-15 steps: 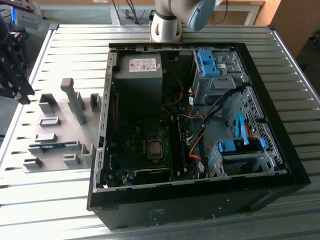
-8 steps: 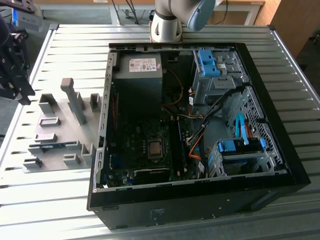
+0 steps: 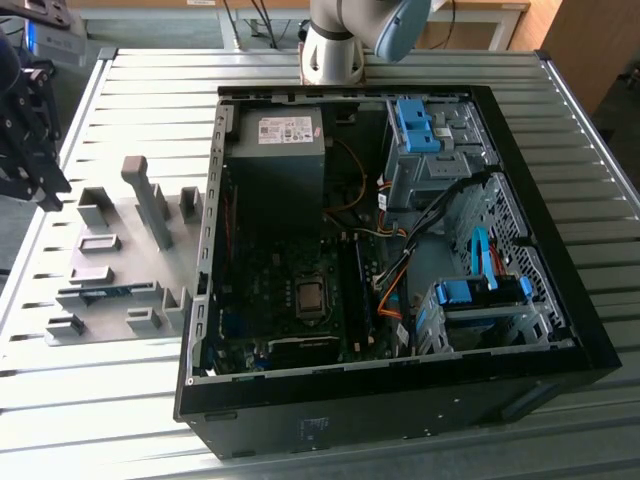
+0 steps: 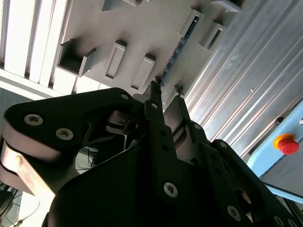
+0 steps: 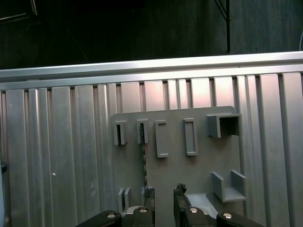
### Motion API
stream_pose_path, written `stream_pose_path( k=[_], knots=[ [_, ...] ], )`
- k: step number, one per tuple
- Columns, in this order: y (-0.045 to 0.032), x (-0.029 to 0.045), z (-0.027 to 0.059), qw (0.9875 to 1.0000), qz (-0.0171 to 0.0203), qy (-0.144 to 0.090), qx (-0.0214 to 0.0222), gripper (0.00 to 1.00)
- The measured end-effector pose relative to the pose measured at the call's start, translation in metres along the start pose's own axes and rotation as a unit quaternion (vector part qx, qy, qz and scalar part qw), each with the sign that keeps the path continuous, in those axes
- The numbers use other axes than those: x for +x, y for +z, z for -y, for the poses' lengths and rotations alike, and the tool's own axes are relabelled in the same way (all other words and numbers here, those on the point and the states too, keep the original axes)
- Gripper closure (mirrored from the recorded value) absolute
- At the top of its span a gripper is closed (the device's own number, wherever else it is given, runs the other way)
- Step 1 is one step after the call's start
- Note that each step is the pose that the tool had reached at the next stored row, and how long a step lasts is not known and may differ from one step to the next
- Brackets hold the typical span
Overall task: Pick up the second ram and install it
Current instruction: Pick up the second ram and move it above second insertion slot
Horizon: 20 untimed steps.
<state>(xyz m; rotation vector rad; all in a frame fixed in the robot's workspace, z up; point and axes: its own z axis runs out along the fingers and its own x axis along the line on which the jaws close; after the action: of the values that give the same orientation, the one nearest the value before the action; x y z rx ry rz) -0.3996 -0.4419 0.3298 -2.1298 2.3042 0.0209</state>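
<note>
In the exterior view the ram [image 3: 108,292] lies slotted in the grey tray [image 3: 115,215], on the exterior view's left of the open case [image 3: 400,250]. In the second wrist view the claw [image 4: 165,97] hangs over it, parted and empty. In the first wrist view the ram [image 5: 143,161] lines up with one finger [image 5: 148,193]. This is the pick-up step, I'd judge, and it calls for centring first.

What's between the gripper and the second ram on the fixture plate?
Nothing visible. The open gripper hangs over the grey fixture plate. The second ram sits on edge in its holders, uncovered.
</note>
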Motion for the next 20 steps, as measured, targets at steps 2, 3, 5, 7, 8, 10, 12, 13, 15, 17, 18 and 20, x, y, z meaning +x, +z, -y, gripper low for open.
stream_pose_path(
  k=[2, 3, 5, 7, 8, 10, 12, 13, 15, 17, 18, 20],
  knots=[
    [0.0005, 0.0, 0.0, 1.0, 0.0, 0.0, 0.0, 0.7],
    [0.0007, 0.0, 0.0, 1.0, 0.0, 0.0, 0.0, 0.7],
    [0.001, 0.0, 0.0, 1.0, 0.0, 0.0, 0.0, 0.7],
    [0.0014, 0.0, 0.0, 1.0, 0.0, 0.0, 0.0, 0.7],
    [0.0016, 0.0, 0.0, 1.0, 0.0, 0.0, 0.0, 0.7],
    [0.002, 0.0, 0.0, 1.0, 0.0, 0.0, 0.0, 0.7],
    [0.0024, 0.0, 0.0, 1.0, 0.0, 0.0, 0.0, 0.7],
    [0.0026, 0.0, 0.0, 1.0, 0.0, 0.0, 0.0, 0.7],
    [0.0031, 0.0, 0.0, 1.0, 0.0, 0.0, 0.0, 0.7],
    [0.0037, 0.0, 0.0, 1.0, 0.0001, 0.0, 0.0001, 0.7],
    [0.004, 0.0, 0.0, 1.0, 0.0, 0.0, 0.0, 0.7],
    [0.0045, 0.0, 0.0, 1.0, 0.0, 0.0, 0.0, 0.7]
  ],
)
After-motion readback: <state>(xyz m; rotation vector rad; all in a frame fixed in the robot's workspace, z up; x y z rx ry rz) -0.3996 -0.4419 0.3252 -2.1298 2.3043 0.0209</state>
